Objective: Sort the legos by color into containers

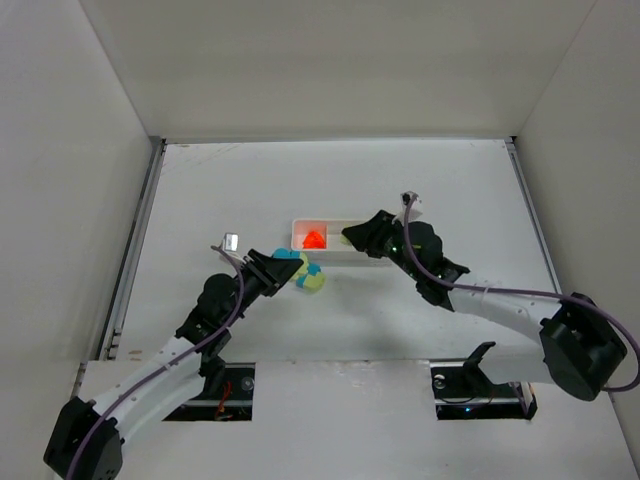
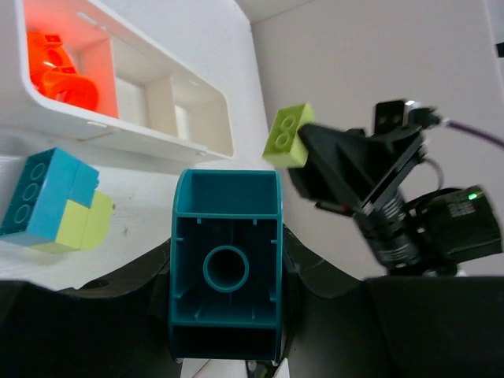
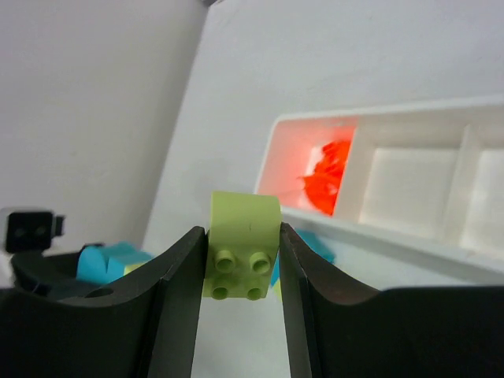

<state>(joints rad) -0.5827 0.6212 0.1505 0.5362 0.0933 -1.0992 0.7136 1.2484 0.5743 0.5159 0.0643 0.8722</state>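
The white three-compartment tray (image 1: 335,254) lies mid-table, with orange-red legos (image 1: 313,240) in its left compartment; the other two look empty in the wrist views. My left gripper (image 2: 227,315) is shut on a teal-blue lego (image 2: 227,264), held just left of the tray's near side (image 1: 283,257). My right gripper (image 3: 242,264) is shut on a yellow-green lego (image 3: 242,256), held above the tray's middle (image 1: 347,237). It also shows in the left wrist view (image 2: 287,135). A teal-blue and yellow-green clump of legos (image 1: 310,276) lies on the table in front of the tray.
The tray (image 2: 169,138) and the orange-red legos (image 2: 59,75) show at upper left in the left wrist view, and the loose clump (image 2: 55,205) at left. White walls enclose the table on three sides.
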